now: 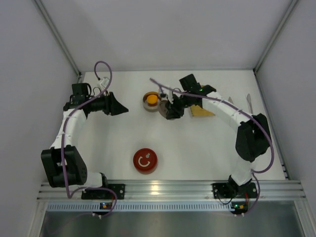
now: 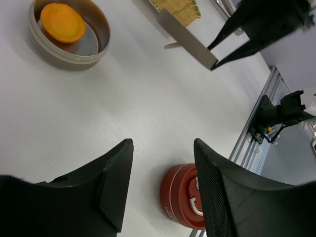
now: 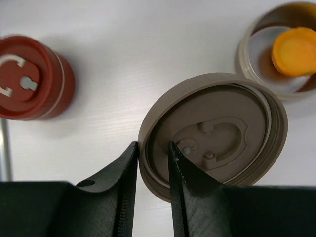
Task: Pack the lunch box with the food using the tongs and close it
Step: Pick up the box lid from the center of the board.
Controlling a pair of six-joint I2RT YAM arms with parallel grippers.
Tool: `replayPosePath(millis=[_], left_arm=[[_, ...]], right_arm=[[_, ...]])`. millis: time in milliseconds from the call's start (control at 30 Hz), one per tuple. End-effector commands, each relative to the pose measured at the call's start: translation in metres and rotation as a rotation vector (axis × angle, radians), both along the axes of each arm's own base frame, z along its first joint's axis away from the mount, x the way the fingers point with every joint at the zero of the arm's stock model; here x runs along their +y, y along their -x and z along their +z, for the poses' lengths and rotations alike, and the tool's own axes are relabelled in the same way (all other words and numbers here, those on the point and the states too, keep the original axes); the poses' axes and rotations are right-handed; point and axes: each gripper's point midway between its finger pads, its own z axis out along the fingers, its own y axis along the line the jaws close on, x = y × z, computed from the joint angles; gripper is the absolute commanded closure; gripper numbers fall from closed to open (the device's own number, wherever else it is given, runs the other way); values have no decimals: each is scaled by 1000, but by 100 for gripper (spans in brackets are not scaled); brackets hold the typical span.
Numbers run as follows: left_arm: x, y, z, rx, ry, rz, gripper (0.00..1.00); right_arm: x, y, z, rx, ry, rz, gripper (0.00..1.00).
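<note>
White table (image 1: 207,148) boxed in by plain white walls, with both arms reaching out over it. The lunch box (image 1: 146,102), a round brownish tin, is sitting open toward the far middle of the table. The round orange piece (image 2: 62,22) is lying inside it on the silvery bottom.

The right gripper (image 3: 153,148) is pinching the rim of the brown lid (image 3: 217,143), one finger inside the rim and one outside. The lid's underside is facing the wrist camera. From the left wrist view the lid is hanging tilted, up off the table, just beside the tin on its right.

The left gripper (image 2: 163,148) is hovering with its jaws apart and nothing between them, off to the left of the tin and pointing toward it. A closed red tin (image 1: 144,161) is standing near the front edge, roughly between the two arm bases. The woven yellow tray (image 1: 203,112) is lying under the right arm, partly covered by it.

The tongs (image 1: 249,103): pretty sure that's the slim silver thing lying at the far right of the table, well apart from both grippers, so nobody's holding them. Way too small to tell if the arms are spread or pressed together.
</note>
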Motion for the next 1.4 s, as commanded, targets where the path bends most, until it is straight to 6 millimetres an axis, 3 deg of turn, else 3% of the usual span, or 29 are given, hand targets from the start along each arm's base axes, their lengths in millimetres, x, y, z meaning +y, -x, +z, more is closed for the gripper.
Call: replayPosePath(millis=[0, 33, 100, 167, 233, 267, 367, 400, 433, 567, 933, 1367], left_arm=[[-7, 4, 34, -117, 72, -37, 43], [-9, 7, 36, -112, 94, -48, 41], [-12, 5, 47, -115, 138, -39, 38], [-18, 8, 45, -97, 172, -44, 30], [-27, 9, 49, -113, 188, -55, 27], [-31, 10, 43, -107, 179, -47, 26], [-52, 17, 37, -119, 179, -86, 26], [-55, 17, 40, -138, 189, -92, 27], [-73, 24, 47, -203, 195, -151, 27], [-93, 25, 50, -337, 163, -189, 28], [-130, 21, 75, -356, 321, -294, 27], [-155, 49, 95, -415, 354, -417, 26]], right_arm=[[-6, -5, 81, 277, -342, -98, 100], [-14, -18, 89, 284, -406, -128, 100], [-18, -10, 111, 407, -503, -142, 100], [-22, -14, 127, 405, -598, -133, 100], [-23, -4, 130, 537, -634, -149, 100], [-22, -4, 141, 538, -667, -139, 100], [-21, 3, 145, 575, -694, -122, 100], [-21, 4, 158, 571, -727, -106, 100], [-21, 6, 159, 578, -737, -103, 100], [-23, 11, 175, 506, -755, -72, 100], [-9, 50, 178, 398, -634, -2, 100], [-3, 70, 189, 363, -619, 44, 100]])
